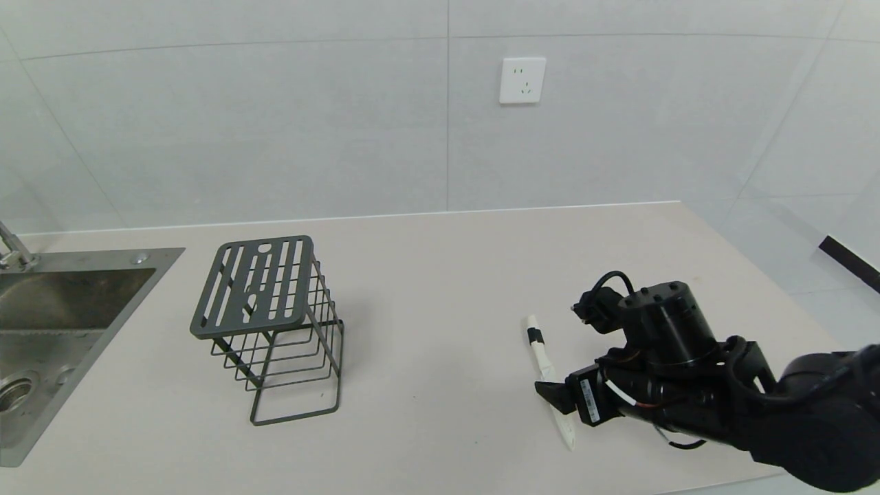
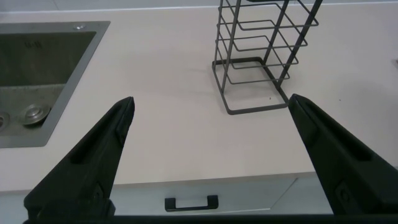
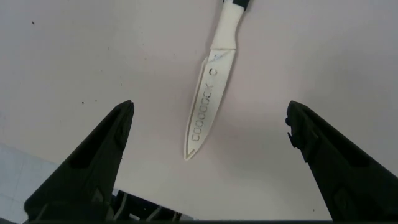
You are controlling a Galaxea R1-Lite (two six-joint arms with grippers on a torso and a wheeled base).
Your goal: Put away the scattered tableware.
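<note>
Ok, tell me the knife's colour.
White knife, black band on its handle; clearest in the right wrist view.

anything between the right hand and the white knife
Nothing visible. The open right hand hangs directly over the white perforated-blade knife with a black band, which lies flat on the bare beige countertop.

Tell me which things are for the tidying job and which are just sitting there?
For the job: white knife, wire rack, right gripper open above the knife.
Just there: sink, wall socket, drawer handle.
</note>
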